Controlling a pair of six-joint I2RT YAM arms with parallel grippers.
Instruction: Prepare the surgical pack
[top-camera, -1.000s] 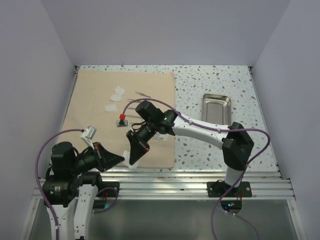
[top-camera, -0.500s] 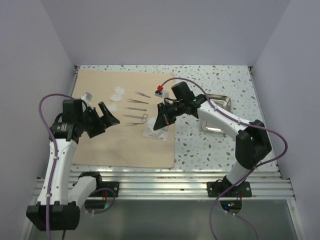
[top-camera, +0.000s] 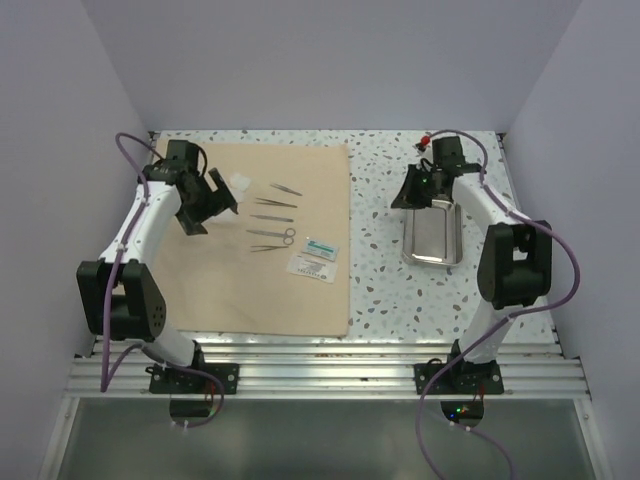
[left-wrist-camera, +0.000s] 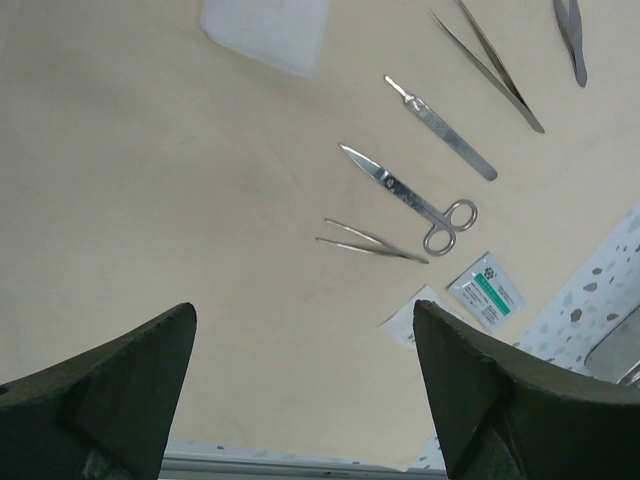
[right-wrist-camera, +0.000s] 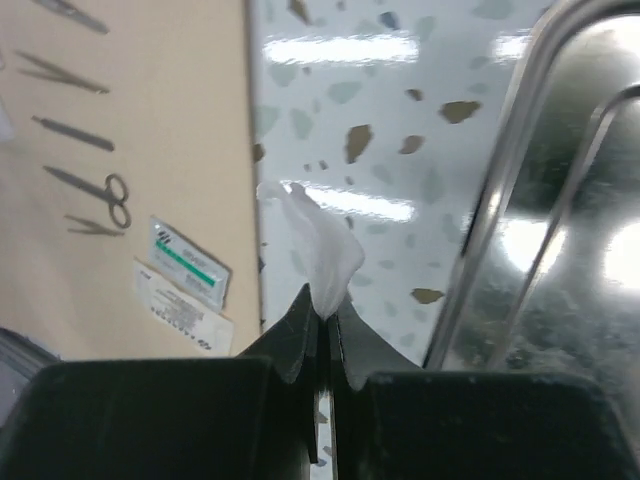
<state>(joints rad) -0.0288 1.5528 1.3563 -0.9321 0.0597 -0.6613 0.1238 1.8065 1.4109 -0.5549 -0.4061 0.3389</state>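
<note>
The tan cloth (top-camera: 200, 290) lies flat on the left of the table. On it are thin steel instruments (top-camera: 272, 212), a white gauze pad (top-camera: 239, 182) and white packets (top-camera: 313, 257). My left gripper (top-camera: 222, 196) hovers over the cloth's far left part, open and empty. In the left wrist view its fingers (left-wrist-camera: 110, 390) frame bare cloth, with the scissors (left-wrist-camera: 410, 195) and gauze pad (left-wrist-camera: 265, 32) beyond. My right gripper (right-wrist-camera: 322, 305) is shut on a white gauze pad (right-wrist-camera: 322, 245), just left of the steel tray (right-wrist-camera: 560, 260), which is empty (top-camera: 432, 232).
Speckled tabletop (top-camera: 380, 190) separates the cloth from the tray. Grey walls close in on the left, back and right. A metal rail (top-camera: 320, 365) runs along the near edge with both arm bases.
The left arm swung back and down from the near left to the cloth's far left and its gripper opened. The right arm carried the gauze from the cloth's near edge rightward to the tray's left rim.
</note>
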